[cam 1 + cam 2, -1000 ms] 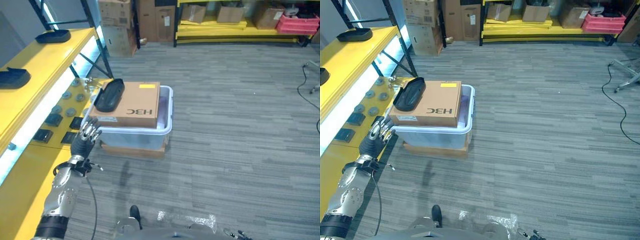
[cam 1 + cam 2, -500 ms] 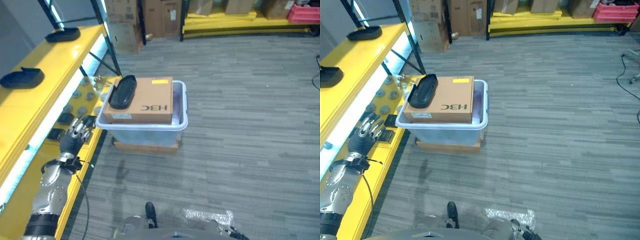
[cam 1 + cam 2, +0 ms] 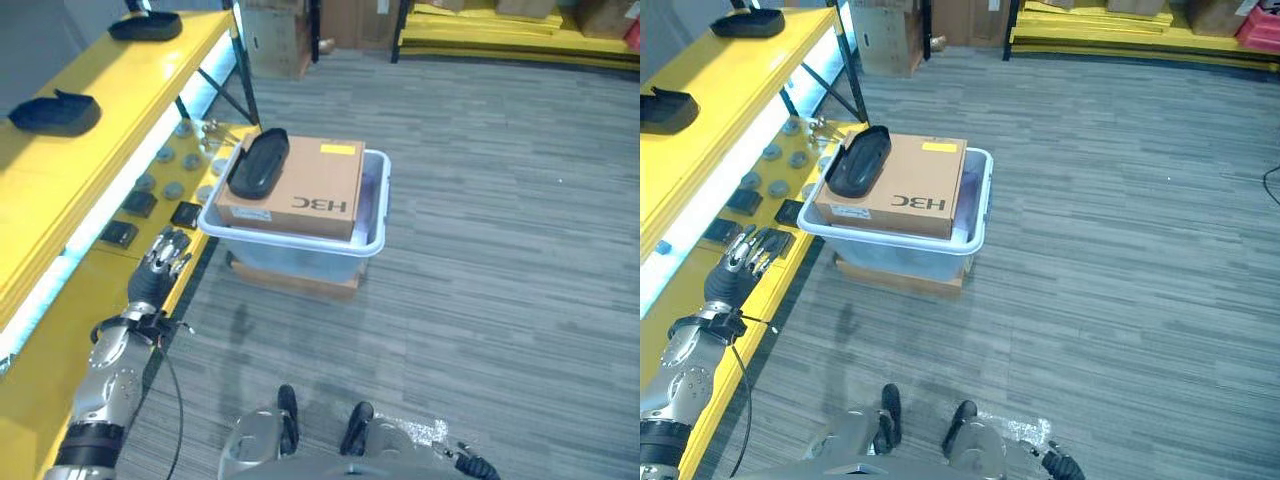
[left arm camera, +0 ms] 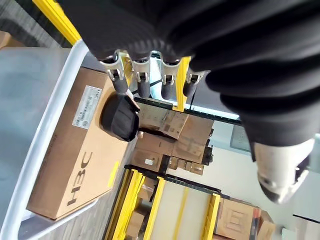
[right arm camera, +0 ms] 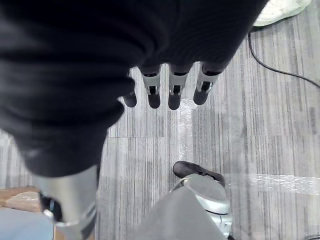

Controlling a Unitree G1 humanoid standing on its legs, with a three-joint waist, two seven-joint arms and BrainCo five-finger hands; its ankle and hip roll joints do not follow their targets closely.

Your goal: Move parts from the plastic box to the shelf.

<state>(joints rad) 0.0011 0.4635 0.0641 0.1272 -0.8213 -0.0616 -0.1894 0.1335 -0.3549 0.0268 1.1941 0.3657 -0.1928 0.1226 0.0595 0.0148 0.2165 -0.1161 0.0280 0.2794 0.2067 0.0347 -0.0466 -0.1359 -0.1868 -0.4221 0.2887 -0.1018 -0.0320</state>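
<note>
The room is being covered by a grey striped carpet floor (image 3: 500,230). A long yellow shelving unit with dark metal posts (image 3: 60,180) is being lit from beneath its upper board by a bright strip. Brown cardboard boxes (image 3: 890,30) and a low yellow rack (image 3: 1110,25) are being kept along the far wall.

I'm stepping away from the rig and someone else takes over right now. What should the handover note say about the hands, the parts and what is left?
Left hand: open, holding nothing, raised beside the lower yellow shelf.
Right hand: open, holding nothing, pointing at the floor.
Plastic box: on the floor by the shelf, with a cardboard box lying across it and one black part on top of that.
Done: two black parts already on the upper yellow shelf.
Left: pick the part off the cardboard box and shelve it.
</note>
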